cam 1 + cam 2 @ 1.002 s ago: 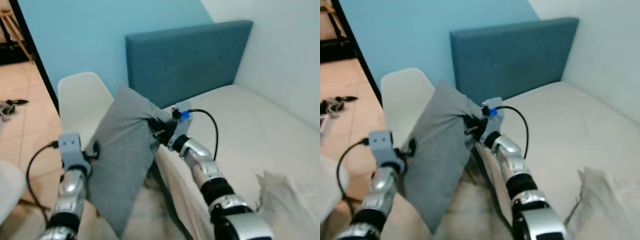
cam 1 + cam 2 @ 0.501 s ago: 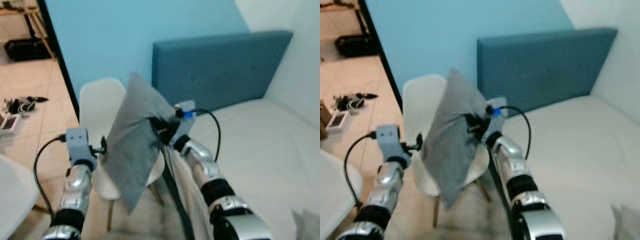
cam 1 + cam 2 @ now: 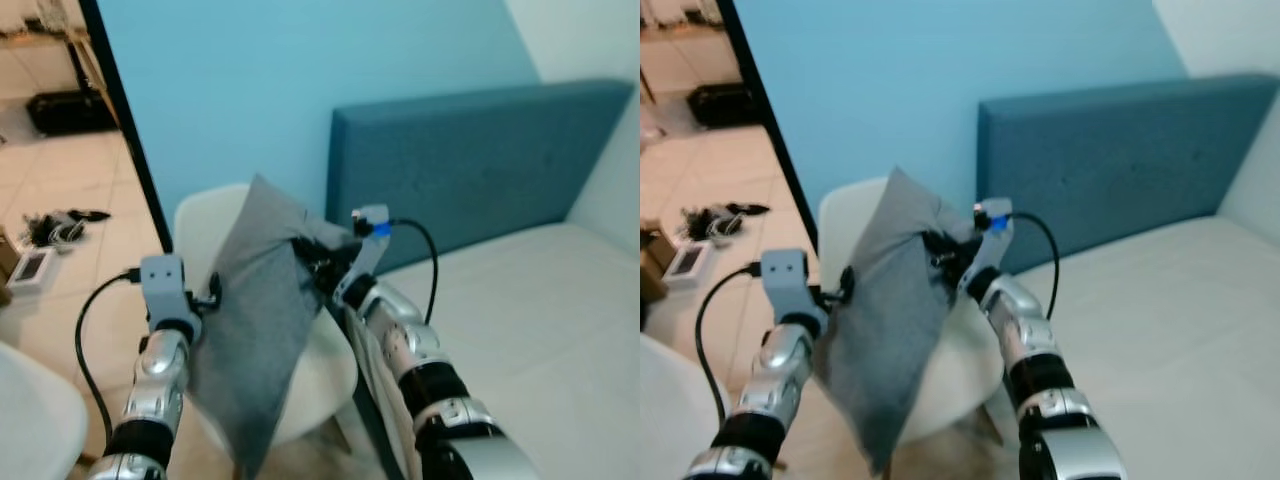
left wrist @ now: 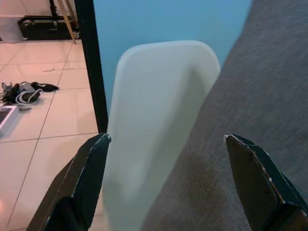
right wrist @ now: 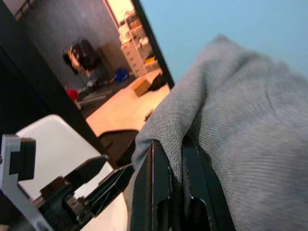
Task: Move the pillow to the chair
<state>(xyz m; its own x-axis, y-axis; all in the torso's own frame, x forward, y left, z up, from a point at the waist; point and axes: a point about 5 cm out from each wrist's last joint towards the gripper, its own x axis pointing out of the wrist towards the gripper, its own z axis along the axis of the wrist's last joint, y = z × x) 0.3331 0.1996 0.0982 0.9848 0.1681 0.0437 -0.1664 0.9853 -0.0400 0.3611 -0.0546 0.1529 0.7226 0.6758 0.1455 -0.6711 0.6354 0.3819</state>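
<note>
The grey pillow [image 3: 258, 320] hangs upright and tilted in front of the white chair [image 3: 205, 222], over its seat [image 3: 322, 375]. My right gripper [image 3: 308, 262] is shut on a fold of cloth near the pillow's upper right edge; the right wrist view shows the cloth pinched between the fingers [image 5: 159, 183]. My left gripper [image 3: 212, 293] is at the pillow's left edge. Its fingers [image 4: 91, 166] are spread open, with the pillow [image 4: 255, 91] against one side and the chair's back [image 4: 159, 106] ahead.
The bed [image 3: 540, 320] with its teal headboard [image 3: 480, 160] lies on the right, close beside the chair. A dark door frame [image 3: 128, 130] stands on the left, with clutter [image 3: 55, 225] on the tiled floor beyond it. A white rounded seat [image 3: 30, 415] is at the lower left.
The whole view has swung left and closer to the chair. The pillow, held the same way, now hangs before the chair's back and over its seat instead of beside the bed.
</note>
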